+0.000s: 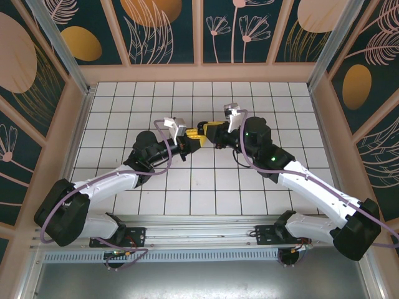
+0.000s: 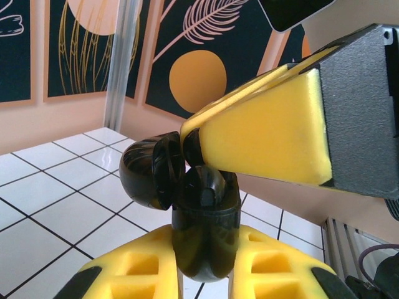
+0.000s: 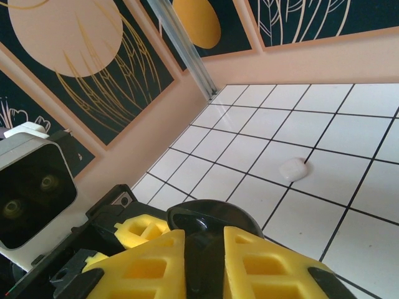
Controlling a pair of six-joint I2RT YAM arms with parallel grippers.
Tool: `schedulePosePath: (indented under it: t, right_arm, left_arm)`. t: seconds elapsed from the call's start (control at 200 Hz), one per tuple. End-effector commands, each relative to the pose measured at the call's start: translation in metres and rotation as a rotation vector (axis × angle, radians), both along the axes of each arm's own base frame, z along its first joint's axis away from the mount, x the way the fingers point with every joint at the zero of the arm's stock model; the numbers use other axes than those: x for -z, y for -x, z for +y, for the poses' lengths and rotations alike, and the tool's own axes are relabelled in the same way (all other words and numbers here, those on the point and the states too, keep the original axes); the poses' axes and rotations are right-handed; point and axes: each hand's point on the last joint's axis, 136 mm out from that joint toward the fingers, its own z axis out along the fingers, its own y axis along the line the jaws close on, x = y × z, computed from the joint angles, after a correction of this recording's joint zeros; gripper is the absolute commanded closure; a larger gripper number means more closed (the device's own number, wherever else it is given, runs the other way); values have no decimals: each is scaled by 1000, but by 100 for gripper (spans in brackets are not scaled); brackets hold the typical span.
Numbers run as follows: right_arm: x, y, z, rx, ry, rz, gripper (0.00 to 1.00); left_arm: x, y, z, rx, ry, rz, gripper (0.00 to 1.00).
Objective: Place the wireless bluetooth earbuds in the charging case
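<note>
— Where's the case?
— Over the tiled table point(image 3: 324, 124). Your left gripper point(image 2: 202, 240) has its yellow fingers pinched on the black charging case point(image 2: 206, 218), lid swung open.
— And my right?
— Your right gripper point(image 3: 204, 243) is at the case's lid; I can't tell whether it grips anything. A black earbud point(image 2: 204, 187) sits in the case's mouth. A small white lump point(image 3: 293, 169) lies on the tiles beyond the case.

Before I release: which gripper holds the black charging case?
The left gripper: its jaws clamp the black charging case; the right gripper merely meets its lid.
</note>
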Motion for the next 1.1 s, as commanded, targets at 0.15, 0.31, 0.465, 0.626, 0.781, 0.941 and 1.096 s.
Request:
schedulePosePath:
  t: [0.15, 0.31, 0.465, 0.626, 0.781, 0.941, 1.096]
  right_arm:
    - [-5, 11, 2, -34, 0, 15, 65]
    - [-16, 10, -2, -15, -23, 3, 62]
    - [-33, 6, -9, 30, -38, -21, 57]
    - [-44, 5, -9, 36, -51, -26, 54]
    - [-53, 7, -9, 29, -61, -28, 53]
    - [-54, 7, -12, 32, -59, -17, 51]
    - [-47, 4, -16, -7, -88, 59, 49]
  left_arm:
    - [-25, 7, 3, 10, 63, -60, 99]
    - [-22, 7, 2, 14, 64, -52, 99]
    - [-22, 8, 2, 15, 62, -54, 99]
    - [-21, 7, 1, 18, 48, -57, 99]
    - [-22, 7, 1, 20, 46, -61, 99]
    - [-21, 10, -2, 46, 41, -49, 99]
    - [-20, 14, -8, 94, 30, -36, 98]
